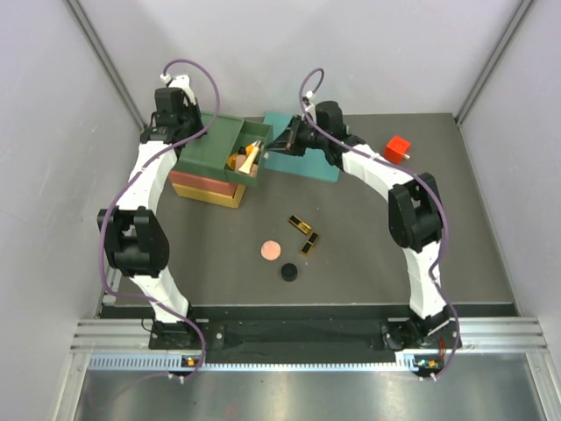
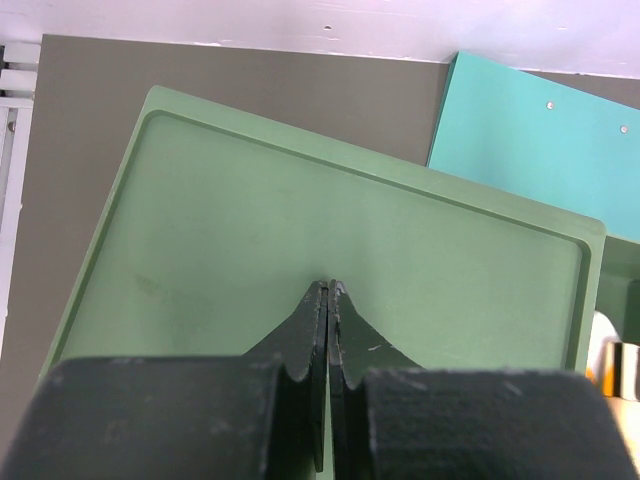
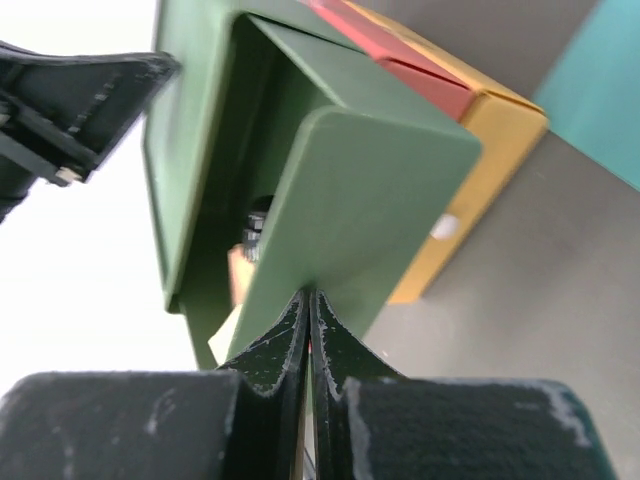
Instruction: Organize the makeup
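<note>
Got the left gripper [image 2: 330, 287] pressed together, empty, over the flat top of the green box [image 2: 300, 220]. Same for the right gripper [image 3: 308, 296]: squeezed closed on nothing, tips right at the front of the pulled-out green drawer [image 3: 370, 190]. Can spot tubes [image 1: 246, 158] inside that drawer. Out on the table [image 1: 368, 263], nearer the arms: two black-and-gold cases [image 1: 300, 224], pink disc [image 1: 270, 252], black jar [image 1: 288, 273].

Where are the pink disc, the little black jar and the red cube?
pink disc [image 1: 271, 251], top view, middle of its flat face.
black jar [image 1: 288, 273], top view, middle of its lid.
red cube [image 1: 397, 147], top view, its top face.
</note>
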Controlling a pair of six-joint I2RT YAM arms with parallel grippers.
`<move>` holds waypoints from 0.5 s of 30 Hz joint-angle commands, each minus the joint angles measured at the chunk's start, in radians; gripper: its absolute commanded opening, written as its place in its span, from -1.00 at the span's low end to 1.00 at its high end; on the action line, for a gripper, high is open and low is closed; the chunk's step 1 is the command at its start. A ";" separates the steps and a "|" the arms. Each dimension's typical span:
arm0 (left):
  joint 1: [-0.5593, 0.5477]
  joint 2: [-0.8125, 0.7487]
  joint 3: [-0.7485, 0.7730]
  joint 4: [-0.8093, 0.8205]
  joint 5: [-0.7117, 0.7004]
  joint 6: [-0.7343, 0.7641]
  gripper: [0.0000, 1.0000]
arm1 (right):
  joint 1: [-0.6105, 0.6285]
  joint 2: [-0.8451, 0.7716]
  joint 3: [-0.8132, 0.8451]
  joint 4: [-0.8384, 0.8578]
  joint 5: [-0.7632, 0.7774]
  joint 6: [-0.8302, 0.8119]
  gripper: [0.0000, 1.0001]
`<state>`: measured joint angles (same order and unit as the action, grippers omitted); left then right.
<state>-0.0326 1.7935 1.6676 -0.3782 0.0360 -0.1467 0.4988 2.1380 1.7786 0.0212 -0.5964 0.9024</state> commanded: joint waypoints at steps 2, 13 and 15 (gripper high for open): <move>0.000 0.107 -0.071 -0.330 -0.004 0.016 -1.00 | 0.069 0.062 0.151 0.043 -0.040 0.023 -1.00; 0.000 0.104 -0.074 -0.332 -0.012 0.016 -1.00 | 0.150 0.236 0.381 0.000 -0.077 0.076 -1.00; 0.000 0.102 -0.078 -0.334 -0.015 0.016 -1.00 | 0.155 0.244 0.392 0.002 -0.077 0.082 -1.00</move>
<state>-0.0326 1.7954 1.6718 -0.3840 0.0357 -0.1467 0.6342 2.3577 2.0888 0.0036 -0.6521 0.9619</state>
